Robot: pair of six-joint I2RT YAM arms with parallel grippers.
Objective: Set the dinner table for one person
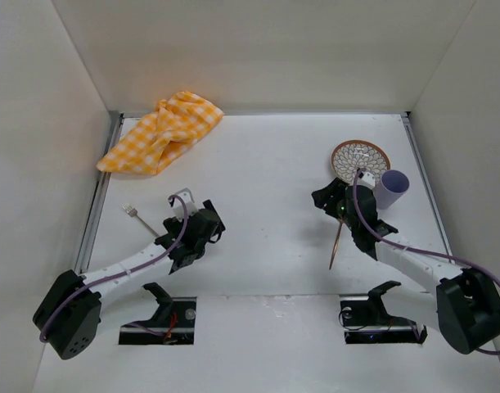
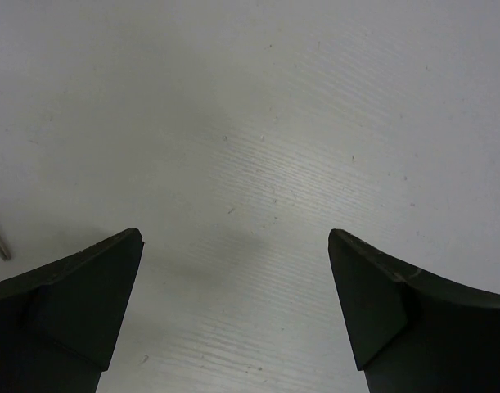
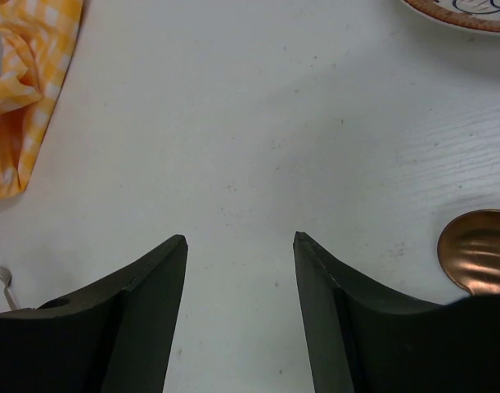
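The white dinner table carries a patterned plate at the far right. A lilac cup stands upright next to the plate. A copper spoon lies near my right arm, and its bowl shows in the right wrist view. A silver fork lies by my left arm. My left gripper is open and empty over bare table. My right gripper is open and empty, left of the plate.
A crumpled yellow-and-white checked cloth lies at the far left corner, and it also shows in the right wrist view. Metal rails run along the table's sides. White walls enclose the table on three sides.
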